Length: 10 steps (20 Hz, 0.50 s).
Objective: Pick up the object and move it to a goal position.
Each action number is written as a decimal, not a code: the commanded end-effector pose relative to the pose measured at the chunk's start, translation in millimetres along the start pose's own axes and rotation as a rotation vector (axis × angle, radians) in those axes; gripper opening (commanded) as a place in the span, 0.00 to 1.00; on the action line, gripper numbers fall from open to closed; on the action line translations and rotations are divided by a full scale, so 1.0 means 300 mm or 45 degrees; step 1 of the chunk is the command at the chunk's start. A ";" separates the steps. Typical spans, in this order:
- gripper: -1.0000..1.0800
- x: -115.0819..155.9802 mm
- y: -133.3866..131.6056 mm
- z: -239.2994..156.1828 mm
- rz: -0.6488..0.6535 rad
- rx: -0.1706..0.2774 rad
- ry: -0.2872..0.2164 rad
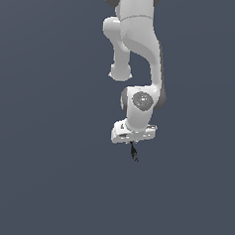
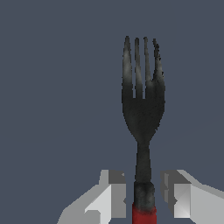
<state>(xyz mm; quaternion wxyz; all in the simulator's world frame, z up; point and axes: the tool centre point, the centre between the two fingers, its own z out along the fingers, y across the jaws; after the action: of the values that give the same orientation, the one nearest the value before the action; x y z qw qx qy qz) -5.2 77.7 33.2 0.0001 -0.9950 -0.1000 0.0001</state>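
Fork (image 2: 142, 118) between the fingers (image 2: 111, 194) of the hand (image 2: 143, 192); narrow gaps show either side, so grip cannot be told.

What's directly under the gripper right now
The fork lies between the fingers of the gripper: black tines and neck visible, plus the start of the red handle. The rest of the handle is cut off in the wrist view. In the exterior view, only its dark tip shows.

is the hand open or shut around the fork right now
Open: in the wrist view both fingers flank the fork with visible gaps on each side, so the hand is not pinching it.
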 end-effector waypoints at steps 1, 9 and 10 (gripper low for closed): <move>0.00 0.010 -0.004 -0.053 0.000 0.000 0.002; 0.00 0.053 -0.025 -0.299 0.000 0.000 0.002; 0.00 0.059 -0.029 -0.336 0.000 0.000 0.002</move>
<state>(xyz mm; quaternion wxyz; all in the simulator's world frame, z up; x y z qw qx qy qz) 8.1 87.7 117.0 0.0000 -0.9950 -0.1000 -0.0003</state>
